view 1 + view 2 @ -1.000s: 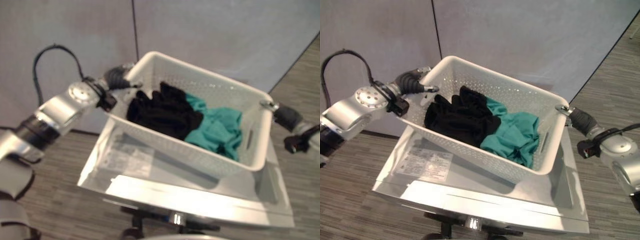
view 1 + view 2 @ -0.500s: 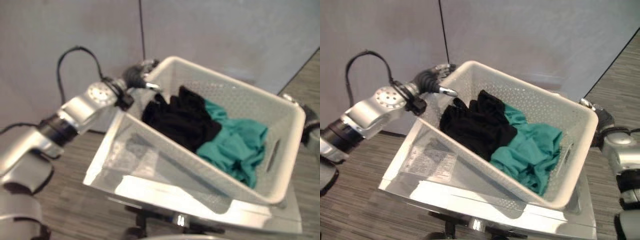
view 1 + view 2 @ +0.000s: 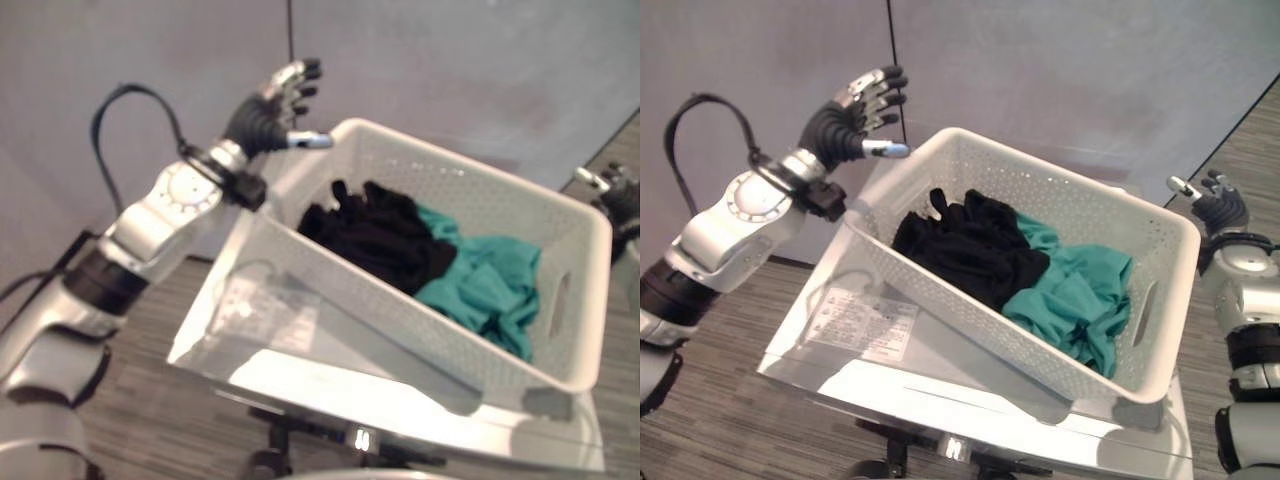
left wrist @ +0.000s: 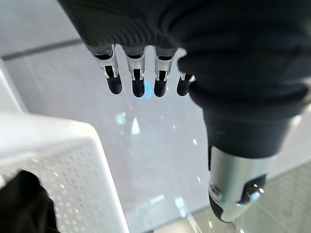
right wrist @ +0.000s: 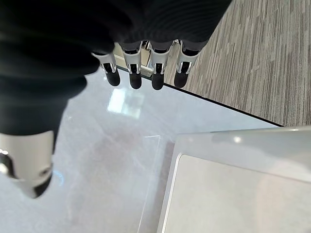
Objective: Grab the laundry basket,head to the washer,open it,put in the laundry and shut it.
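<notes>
A white perforated laundry basket (image 3: 970, 325) rests on the washer's white top (image 3: 820, 370), holding a black garment (image 3: 965, 245) and a teal one (image 3: 1080, 300). My left hand (image 3: 845, 120) is raised above and beside the basket's left end, clear of it, fingers (image 4: 138, 73) straight and holding nothing. The basket's corner (image 4: 63, 160) shows past them in the left wrist view. My right hand (image 3: 1220, 208) hovers just off the basket's right end, fingers (image 5: 141, 68) straight, nothing in it, with the washer's top (image 5: 233, 194) below it.
A grey panel wall (image 3: 1060, 70) stands close behind the washer. Grey wood-look floor (image 3: 710, 420) runs to the left and to the right (image 5: 262, 63) of the machine. A printed label (image 3: 865, 322) lies on the washer's top in front of the basket.
Both hands have let go of the basket's ends. The left hand rose and spread open; the right one drew back to the side. The basket now sits on the washer top.
</notes>
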{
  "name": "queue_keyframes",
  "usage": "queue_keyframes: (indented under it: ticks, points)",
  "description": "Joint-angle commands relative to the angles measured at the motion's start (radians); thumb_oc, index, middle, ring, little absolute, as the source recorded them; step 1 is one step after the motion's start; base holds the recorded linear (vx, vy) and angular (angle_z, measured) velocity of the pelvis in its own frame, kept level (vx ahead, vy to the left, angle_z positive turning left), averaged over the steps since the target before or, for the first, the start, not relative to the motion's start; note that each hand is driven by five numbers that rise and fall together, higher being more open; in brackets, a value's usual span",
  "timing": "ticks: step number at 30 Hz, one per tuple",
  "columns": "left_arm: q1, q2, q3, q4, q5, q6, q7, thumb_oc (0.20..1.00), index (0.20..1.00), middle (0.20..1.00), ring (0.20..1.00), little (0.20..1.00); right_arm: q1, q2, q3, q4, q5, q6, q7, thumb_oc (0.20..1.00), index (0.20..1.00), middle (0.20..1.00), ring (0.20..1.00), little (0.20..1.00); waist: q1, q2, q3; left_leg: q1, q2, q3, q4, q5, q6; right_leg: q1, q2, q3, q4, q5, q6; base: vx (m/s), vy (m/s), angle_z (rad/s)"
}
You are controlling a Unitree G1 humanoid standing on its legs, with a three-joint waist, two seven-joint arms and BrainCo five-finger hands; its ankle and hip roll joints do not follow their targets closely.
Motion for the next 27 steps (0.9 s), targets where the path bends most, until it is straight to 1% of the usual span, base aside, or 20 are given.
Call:
queue_keyframes:
  ticks: [1, 2, 5, 6, 7, 10, 11, 13, 14, 16, 17, 18, 20, 21, 22, 23, 27]
  points:
    - [-0.075, 0.004, 0.080, 0.045, -0.002, -0.074, 0.053, 1.000, 1.000, 1.000, 1.000, 1.000, -0.051, -0.054, -0.077, -0.042, 0.008, -0.098, -0.030, 1.000, 1.000, 1.000, 1.000, 1.000, 0.048, 0.016, -0.038, 0.114, 0.085, -0.009, 0.138, -0.198, -0.027, -0.021, -0.026, -0.018, 0.050, -0.059, 0.032, 0.00, 0.000, 0.00]
    - [-0.024, 0.015, 0.148, 0.043, 0.012, -0.083, 0.077, 1.000, 1.000, 1.000, 1.000, 1.000, -0.026, -0.045, -0.112, -0.061, 0.007, -0.112, -0.046, 1.000, 1.000, 1.000, 1.000, 1.000, 0.050, 0.015, -0.039, 0.116, 0.084, -0.011, 0.136, -0.200, -0.026, -0.020, -0.027, -0.018, 0.050, -0.058, 0.031, 0.00, 0.000, 0.00]
    - [0.076, 0.009, 0.292, 0.014, 0.075, -0.109, 0.133, 1.000, 1.000, 1.000, 1.000, 1.000, 0.016, -0.022, -0.182, -0.112, -0.008, -0.146, -0.081, 1.000, 1.000, 1.000, 1.000, 1.000, 0.053, 0.012, -0.040, 0.118, 0.083, -0.013, 0.132, -0.205, -0.024, -0.020, -0.027, -0.016, 0.049, -0.060, 0.031, 0.00, 0.000, 0.00]
    - [0.093, 0.007, 0.303, 0.002, 0.080, -0.106, 0.135, 1.000, 1.000, 1.000, 1.000, 1.000, 0.024, -0.020, -0.184, -0.122, -0.011, -0.144, -0.083, 1.000, 1.000, 1.000, 1.000, 1.000, 0.051, 0.015, -0.043, 0.119, 0.083, -0.013, 0.132, -0.205, -0.024, -0.019, -0.027, -0.016, 0.050, -0.060, 0.031, 0.00, 0.000, 0.00]
    - [0.182, -0.020, 0.413, -0.026, 0.120, -0.118, 0.166, 1.000, 1.000, 1.000, 1.000, 1.000, 0.061, 0.008, -0.241, -0.163, -0.032, -0.172, -0.112, 1.000, 1.000, 1.000, 1.000, 1.000, 0.052, 0.013, -0.045, 0.119, 0.083, -0.014, 0.130, -0.209, -0.022, -0.019, -0.028, -0.013, 0.049, -0.063, 0.030, 0.03, 0.005, -0.01]
    - [0.342, -0.066, 0.589, -0.095, 0.158, -0.144, 0.207, 1.000, 1.000, 1.000, 1.000, 1.000, 0.118, 0.054, -0.320, -0.255, -0.089, -0.202, -0.158, 1.000, 1.000, 1.000, 1.000, 1.000, 0.053, 0.011, -0.050, 0.123, 0.080, -0.016, 0.123, -0.216, -0.020, -0.020, -0.028, -0.007, 0.047, -0.065, 0.029, 0.03, 0.007, -0.02]
    - [0.349, -0.067, 0.593, -0.099, 0.158, -0.143, 0.207, 1.000, 1.000, 1.000, 1.000, 1.000, 0.120, 0.055, -0.319, -0.259, -0.090, -0.201, -0.159, 1.000, 1.000, 1.000, 1.000, 1.000, 0.052, 0.012, -0.052, 0.123, 0.080, -0.016, 0.122, -0.216, -0.020, -0.019, -0.028, -0.007, 0.047, -0.065, 0.029, 0.00, 0.000, 0.00]
    - [0.477, -0.108, 0.725, -0.161, 0.212, -0.159, 0.236, 1.000, 1.000, 1.000, 1.000, 1.000, 0.179, 0.095, -0.387, -0.336, -0.139, -0.222, -0.184, 1.000, 1.000, 1.000, 1.000, 1.000, 0.053, 0.009, -0.057, 0.126, 0.078, -0.018, 0.118, -0.221, -0.017, -0.018, -0.028, -0.003, 0.045, -0.067, 0.028, 0.02, 0.004, -0.01]
    - [0.557, -0.140, 0.816, -0.186, 0.265, -0.175, 0.256, 1.000, 1.000, 1.000, 1.000, 1.000, 0.208, 0.122, -0.440, -0.383, -0.177, -0.247, -0.206, 1.000, 1.000, 1.000, 1.000, 1.000, 0.058, 0.006, -0.056, 0.127, 0.076, -0.018, 0.115, -0.224, -0.016, -0.019, -0.028, 0.001, 0.041, -0.066, 0.027, 0.03, 0.010, -0.02]
    - [0.652, -0.181, 0.902, -0.218, 0.306, -0.177, 0.275, 1.000, 1.000, 1.000, 1.000, 1.000, 0.241, 0.157, -0.492, -0.449, -0.213, -0.270, -0.232, 1.000, 1.000, 1.000, 1.000, 1.000, 0.055, 0.008, -0.061, 0.130, 0.075, -0.015, 0.113, -0.228, -0.015, -0.018, -0.028, 0.008, 0.032, -0.062, 0.028, 0.02, 0.012, -0.04]
    - [0.662, -0.184, 0.908, -0.226, 0.309, -0.176, 0.275, 1.000, 1.000, 1.000, 1.000, 1.000, 0.248, 0.163, -0.494, -0.460, -0.217, -0.269, -0.234, 1.000, 1.000, 1.000, 1.000, 1.000, 0.054, 0.009, -0.063, 0.131, 0.075, -0.014, 0.113, -0.228, -0.015, -0.017, -0.028, 0.009, 0.030, -0.060, 0.028, 0.00, 0.000, 0.00]
    - [0.731, -0.222, 0.970, -0.233, 0.336, -0.184, 0.290, 1.000, 1.000, 1.000, 1.000, 1.000, 0.276, 0.202, -0.539, -0.511, -0.244, -0.296, -0.257, 1.000, 1.000, 1.000, 1.000, 1.000, 0.056, 0.009, -0.064, 0.131, 0.073, -0.013, 0.112, -0.232, -0.014, -0.015, -0.027, 0.012, 0.017, -0.056, 0.028, 0.00, 0.000, 0.00]
    - [0.768, -0.241, 0.993, -0.241, 0.347, -0.184, 0.294, 1.000, 1.000, 1.000, 1.000, 1.000, 0.295, 0.227, -0.555, -0.543, -0.255, -0.303, -0.264, 1.000, 1.000, 1.000, 1.000, 1.000, 0.055, 0.009, -0.068, 0.132, 0.073, -0.012, 0.112, -0.234, -0.013, -0.013, -0.026, 0.014, 0.012, -0.054, 0.028, 0.00, 0.000, 0.00]
    - [0.833, -0.274, 1.048, -0.233, 0.368, -0.189, 0.310, 1.000, 1.000, 1.000, 1.000, 1.000, 0.324, 0.256, -0.601, -0.586, -0.281, -0.322, -0.280, 1.000, 1.000, 1.000, 1.000, 1.000, 0.058, 0.010, -0.066, 0.131, 0.071, -0.014, 0.112, -0.236, -0.012, -0.013, -0.026, 0.019, 0.009, -0.054, 0.027, 0.00, 0.000, 0.00]
    - [0.843, -0.277, 1.052, -0.241, 0.369, -0.188, 0.309, 1.000, 1.000, 1.000, 1.000, 1.000, 0.332, 0.264, -0.601, -0.599, -0.286, -0.317, -0.282, 1.000, 1.000, 1.000, 1.000, 1.000, 0.056, 0.009, -0.070, 0.132, 0.071, -0.013, 0.112, -0.236, -0.011, -0.013, -0.026, 0.020, 0.009, -0.054, 0.027, 0.02, 0.007, -0.04]
    - [0.897, -0.305, 1.099, -0.232, 0.376, -0.198, 0.326, 1.000, 1.000, 1.000, 1.000, 1.000, 0.364, 0.285, -0.642, -0.646, -0.321, -0.332, -0.299, 1.000, 1.000, 1.000, 1.000, 1.000, 0.056, 0.011, -0.070, 0.130, 0.068, -0.014, 0.111, -0.236, -0.011, -0.015, -0.026, 0.021, 0.009, -0.054, 0.027, 0.00, 0.006, -0.04]
    - [0.981, -0.356, 1.162, -0.177, 0.368, -0.205, 0.348, 1.000, 1.000, 1.000, 1.000, 1.000, 0.423, 0.308, -0.713, -0.688, -0.363, -0.344, -0.325, 1.000, 1.000, 1.000, 1.000, 1.000, 0.053, 0.010, -0.071, 0.127, 0.064, -0.011, 0.109, -0.236, -0.008, -0.020, -0.029, 0.025, 0.008, -0.050, 0.030, 0.00, 0.002, -0.01]
